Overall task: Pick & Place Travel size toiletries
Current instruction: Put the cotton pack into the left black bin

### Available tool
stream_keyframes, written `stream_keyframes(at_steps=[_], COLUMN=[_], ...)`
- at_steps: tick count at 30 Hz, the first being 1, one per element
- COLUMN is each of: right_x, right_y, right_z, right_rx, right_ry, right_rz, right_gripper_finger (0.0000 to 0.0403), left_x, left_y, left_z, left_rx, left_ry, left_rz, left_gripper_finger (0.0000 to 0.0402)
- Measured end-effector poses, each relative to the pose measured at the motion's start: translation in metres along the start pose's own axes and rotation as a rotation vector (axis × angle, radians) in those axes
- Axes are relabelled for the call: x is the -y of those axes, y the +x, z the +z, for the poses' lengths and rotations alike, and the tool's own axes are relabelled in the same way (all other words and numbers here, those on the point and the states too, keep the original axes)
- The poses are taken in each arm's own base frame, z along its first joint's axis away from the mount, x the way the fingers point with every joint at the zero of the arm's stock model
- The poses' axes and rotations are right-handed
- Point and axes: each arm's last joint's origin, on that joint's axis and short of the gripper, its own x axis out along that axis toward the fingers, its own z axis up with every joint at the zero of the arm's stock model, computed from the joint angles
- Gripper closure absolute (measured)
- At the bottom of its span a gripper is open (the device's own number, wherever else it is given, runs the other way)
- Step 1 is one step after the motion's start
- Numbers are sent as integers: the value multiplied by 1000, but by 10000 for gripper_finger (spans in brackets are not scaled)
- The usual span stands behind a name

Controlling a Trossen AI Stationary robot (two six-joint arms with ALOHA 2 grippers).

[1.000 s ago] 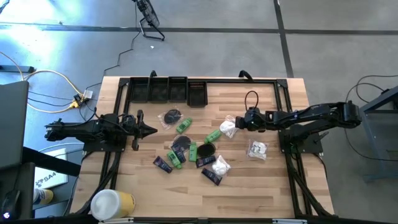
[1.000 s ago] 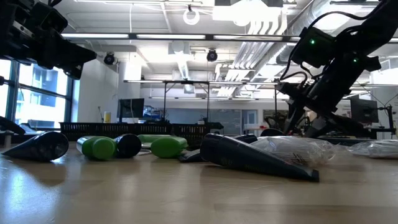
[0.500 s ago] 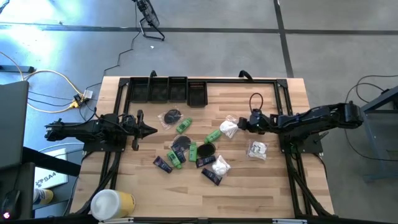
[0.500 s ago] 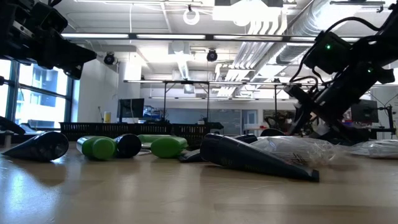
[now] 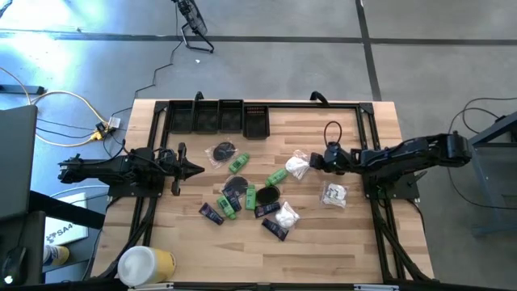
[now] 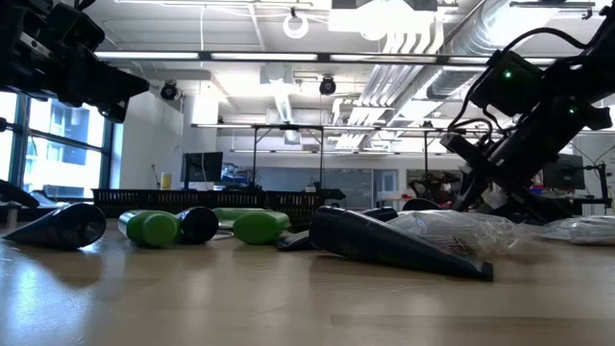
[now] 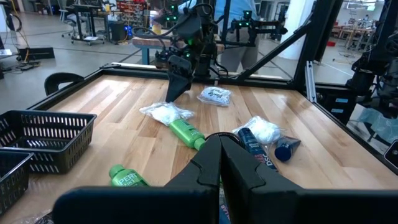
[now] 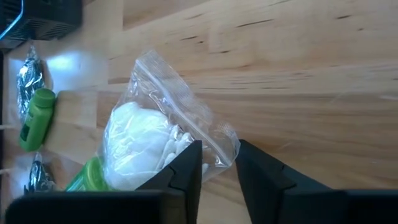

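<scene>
Now the right claw [image 5: 311, 162] sits low over the desk [image 5: 339, 234], right of centre, its fingers [image 8: 186, 168] narrowed around the clear edge of a white plastic-wrapped packet [image 5: 296, 166] (whether they truly pinch the plastic I cannot tell). Beside that packet lies a green bottle [image 5: 276, 176], and further left a second green bottle [image 5: 237, 163]. A round black disc [image 5: 267, 194] rests near the middle, with dark sachets [image 5: 212, 213] toward the near side. Another wrapped packet [image 5: 334, 194] lies apart, right of the heap, under the right arm. The left claw [image 5: 194, 169] hangs clenched and empty at the desk's left. Black baskets [image 5: 218, 117] line the far edge. A white-and-yellow cylinder [image 5: 146, 264] stands at the near left corner.
</scene>
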Motion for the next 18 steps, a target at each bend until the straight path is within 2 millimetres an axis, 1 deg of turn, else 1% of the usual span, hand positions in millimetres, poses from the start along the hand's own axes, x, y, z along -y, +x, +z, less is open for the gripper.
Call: stream_keyframes(at_steps=[8, 11, 18], right_x=[1, 2, 1], right_y=[0, 0, 0], right_z=[0, 0, 0], right_rx=[13, 12, 7], right_ry=[-25, -29, -105], right_rz=[-9, -16, -12], right_gripper_finger=[390, 397, 399], left_x=[0, 0, 0], left_y=[0, 0, 0], left_z=[0, 0, 0], left_rx=[0, 0, 0], left_ry=[0, 0, 0], left_rz=[0, 0, 0], left_gripper_finger=[400, 400, 400])
